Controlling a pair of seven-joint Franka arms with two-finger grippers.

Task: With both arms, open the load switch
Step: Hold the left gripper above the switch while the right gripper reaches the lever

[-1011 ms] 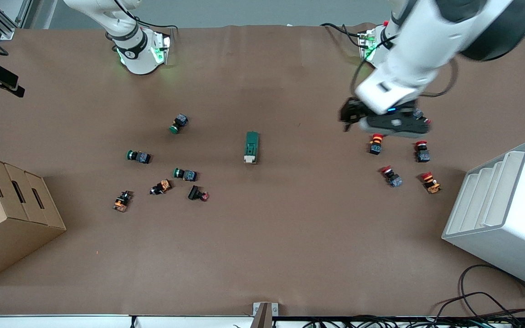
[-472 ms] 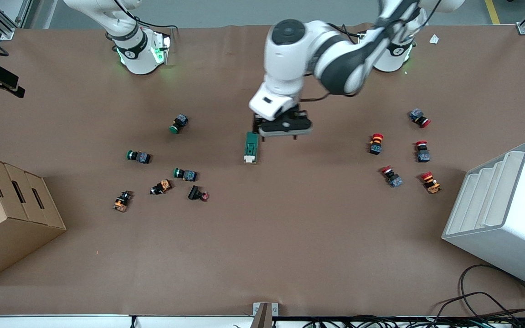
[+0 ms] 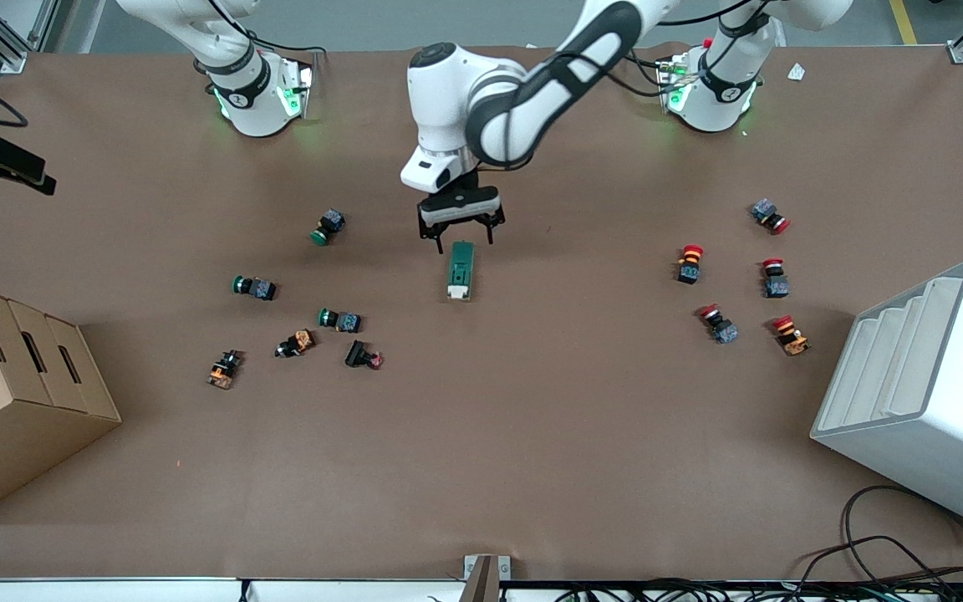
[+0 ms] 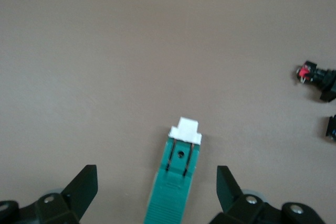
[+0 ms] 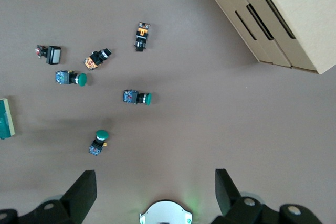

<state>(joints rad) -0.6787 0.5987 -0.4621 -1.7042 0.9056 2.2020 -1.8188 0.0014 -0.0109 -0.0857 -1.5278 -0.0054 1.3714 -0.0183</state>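
Note:
The load switch [image 3: 461, 270] lies in the middle of the table, a dark-green block whose white toggle [image 3: 458, 292] points toward the front camera. My left gripper [image 3: 461, 231] hangs open over the switch's green end. In the left wrist view the green body [image 4: 176, 190] runs between the two black fingers [image 4: 84, 182] without touching either, and the white toggle [image 4: 185, 129] sticks out past them. My right gripper [image 5: 156, 182] is open and empty, waiting high over the table. The switch shows at the edge of the right wrist view [image 5: 6, 119].
Green, orange and red push-buttons [image 3: 339, 318] lie scattered toward the right arm's end. Several red-capped ones [image 3: 717, 323] lie toward the left arm's end. A cardboard box [image 3: 22, 385] stands at the right arm's end, a white stepped rack [image 3: 924, 385] at the left arm's end.
The left arm has swung from over the red push-buttons to over the load switch, and its open gripper now straddles the green end. The switch has not moved.

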